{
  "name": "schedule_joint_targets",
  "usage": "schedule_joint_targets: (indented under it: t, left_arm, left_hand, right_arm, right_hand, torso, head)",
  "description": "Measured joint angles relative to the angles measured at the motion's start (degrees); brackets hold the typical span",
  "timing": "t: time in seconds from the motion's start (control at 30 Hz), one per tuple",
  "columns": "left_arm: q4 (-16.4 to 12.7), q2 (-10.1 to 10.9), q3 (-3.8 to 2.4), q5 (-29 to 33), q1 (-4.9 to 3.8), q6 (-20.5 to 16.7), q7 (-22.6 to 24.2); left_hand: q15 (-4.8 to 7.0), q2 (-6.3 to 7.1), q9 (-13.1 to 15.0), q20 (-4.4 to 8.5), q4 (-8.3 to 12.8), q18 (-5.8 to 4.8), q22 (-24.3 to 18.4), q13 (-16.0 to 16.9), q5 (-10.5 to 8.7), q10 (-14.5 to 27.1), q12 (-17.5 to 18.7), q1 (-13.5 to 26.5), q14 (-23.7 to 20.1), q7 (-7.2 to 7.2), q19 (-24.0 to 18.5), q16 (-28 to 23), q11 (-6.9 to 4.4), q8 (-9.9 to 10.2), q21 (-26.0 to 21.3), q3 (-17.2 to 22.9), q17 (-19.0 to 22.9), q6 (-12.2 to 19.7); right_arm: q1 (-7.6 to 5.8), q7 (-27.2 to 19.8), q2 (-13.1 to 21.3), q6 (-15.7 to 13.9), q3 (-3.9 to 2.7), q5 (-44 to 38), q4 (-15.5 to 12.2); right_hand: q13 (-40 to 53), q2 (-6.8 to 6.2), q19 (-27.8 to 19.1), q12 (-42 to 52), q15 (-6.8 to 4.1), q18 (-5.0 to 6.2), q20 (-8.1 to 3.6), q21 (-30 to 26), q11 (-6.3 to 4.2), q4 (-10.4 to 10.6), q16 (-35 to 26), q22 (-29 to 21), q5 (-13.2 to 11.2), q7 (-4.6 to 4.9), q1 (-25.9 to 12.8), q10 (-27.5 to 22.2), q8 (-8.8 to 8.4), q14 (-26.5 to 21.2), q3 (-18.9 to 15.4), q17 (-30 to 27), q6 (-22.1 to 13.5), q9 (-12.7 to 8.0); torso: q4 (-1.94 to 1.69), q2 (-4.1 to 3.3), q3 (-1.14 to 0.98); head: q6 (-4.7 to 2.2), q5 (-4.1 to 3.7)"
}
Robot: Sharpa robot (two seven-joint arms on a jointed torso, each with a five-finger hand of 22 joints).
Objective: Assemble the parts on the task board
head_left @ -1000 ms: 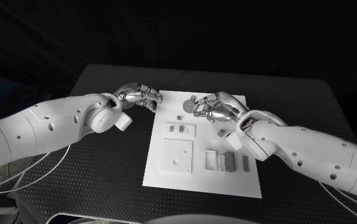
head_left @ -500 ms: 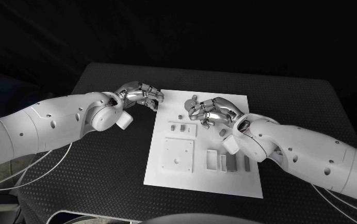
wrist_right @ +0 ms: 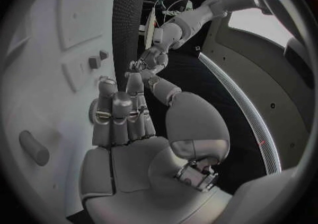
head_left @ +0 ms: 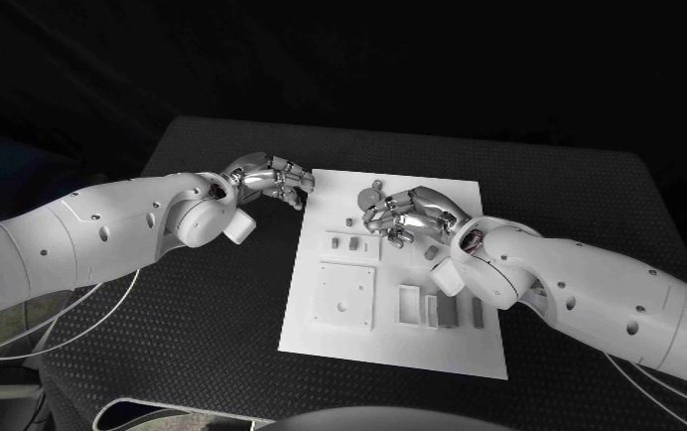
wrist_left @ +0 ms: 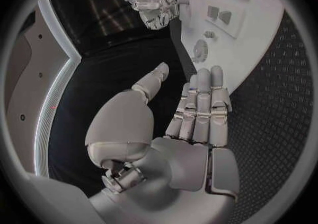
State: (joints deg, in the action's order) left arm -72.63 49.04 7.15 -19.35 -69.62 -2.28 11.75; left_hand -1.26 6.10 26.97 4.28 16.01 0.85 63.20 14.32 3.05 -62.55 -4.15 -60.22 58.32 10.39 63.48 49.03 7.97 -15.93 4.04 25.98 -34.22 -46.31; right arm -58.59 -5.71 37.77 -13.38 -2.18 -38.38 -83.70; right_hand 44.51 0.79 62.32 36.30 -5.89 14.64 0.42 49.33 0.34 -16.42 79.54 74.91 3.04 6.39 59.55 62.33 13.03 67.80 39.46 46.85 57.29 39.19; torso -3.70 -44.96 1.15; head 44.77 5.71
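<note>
Two silver hands were seen over the upper part of the white task board [head_left: 394,337], which lay in the middle of the frame. The left hand [head_left: 272,179] was held at the board's upper left edge, fingers extended, grasping nothing. The right hand [head_left: 408,215] hovered above the board's upper middle, fingers partly closed. Small parts [head_left: 345,243] lay just below it; a round gear [head_left: 371,194] lay beside it.

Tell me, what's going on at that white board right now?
Left hand open, beside task board. Right hand partly closed, over its far end. Parts lying untouched.
</note>
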Motion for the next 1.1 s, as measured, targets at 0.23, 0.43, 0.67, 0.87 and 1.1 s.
schedule_joint_targets:
  t: [0.23,0.43,0.67,0.87,1.1]
  left_arm:
    - [0.28,-0.01,0.0,0.01,0.0,-0.09,0.01]
    - [0.49,-0.05,0.0,0.01,0.0,-0.16,0.02]
    - [0.61,-0.07,0.0,-0.03,0.0,-0.22,0.03]
    - [0.63,-0.09,0.0,-0.09,0.0,-0.26,0.03]
    - [0.59,-0.08,0.0,-0.24,0.0,-0.31,0.03]
  left_hand:
    - [-0.08,0.0,0.0,0.0,0.0,0.0,0.0,0.0,0.0,-0.01,0.0,0.0,-0.08,-0.06,0.0,0.0,-0.01,0.0,0.0,0.0,0.0,0.06]
    - [-0.08,0.0,0.0,0.0,0.0,0.0,0.01,0.0,0.0,-0.02,0.0,0.0,-0.08,-0.06,0.0,0.0,-0.02,0.0,0.0,0.0,0.01,0.06]
    - [-0.09,0.0,0.0,0.0,0.0,0.0,0.01,0.01,0.0,-0.03,0.0,0.0,-0.08,-0.06,0.0,0.0,-0.03,0.0,0.0,0.0,-0.04,0.06]
    - [-0.09,0.0,0.01,0.0,0.0,0.0,0.01,0.01,0.0,-0.1,0.0,0.0,-0.09,-0.06,0.0,0.0,-0.1,0.0,0.0,0.0,-0.04,0.06]
    - [-0.09,0.0,0.01,0.0,0.0,0.0,0.01,0.01,0.0,-0.11,0.0,0.0,-0.09,-0.07,0.0,0.0,-0.11,0.0,0.0,0.0,-0.03,0.06]
  right_arm:
    - [0.07,0.19,-0.21,1.36,0.07,-2.94,0.58]
    - [0.79,0.33,-0.76,2.15,0.18,-5.28,1.25]
    - [0.87,0.46,-0.83,2.69,0.19,-7.06,1.34]
    - [0.86,0.52,-0.86,2.84,0.2,-7.84,1.35]
    - [0.89,0.62,-1.0,3.01,0.46,-8.54,1.52]
  right_hand:
    - [-5.14,0.04,-0.2,-4.98,0.39,-0.07,0.2,-0.24,0.6,0.08,0.0,0.0,-0.01,0.3,-0.05,0.41,0.79,-0.37,0.08,-0.49,-0.47,0.0]
    - [-8.16,0.21,-0.2,-8.59,1.06,-0.46,0.21,-0.23,1.31,-0.09,0.0,0.0,-0.16,0.44,-0.22,0.33,1.33,-0.41,0.25,-0.86,-0.64,0.0]
    - [-9.76,0.28,-0.2,-10.64,1.53,-0.68,0.21,-0.44,1.81,-0.09,0.0,0.0,-0.17,0.49,-0.29,0.03,1.47,-0.49,0.25,-1.06,-0.73,0.0]
    - [-10.51,0.27,-0.21,-11.5,1.91,-0.53,0.22,-0.44,2.12,-0.1,0.0,0.0,-0.17,0.41,-0.29,0.33,1.67,-0.47,0.25,-1.12,-0.82,0.0]
    - [-11.27,0.71,-0.2,-12.37,1.91,-0.49,0.22,-0.44,2.11,0.01,0.0,0.0,-0.16,0.37,-0.7,0.33,2.05,-0.46,0.35,-1.35,-0.78,8.19]
  torso:
    - [0.03,-0.01,-0.05]
    - [0.03,-0.02,-0.12]
    - [0.02,-0.03,-0.15]
    - [0.07,-0.03,-0.12]
    - [0.1,-0.02,-0.11]
  head:
    - [0.22,0.15]
    - [0.42,0.3]
    - [0.62,0.43]
    - [0.7,0.44]
    - [0.88,0.42]
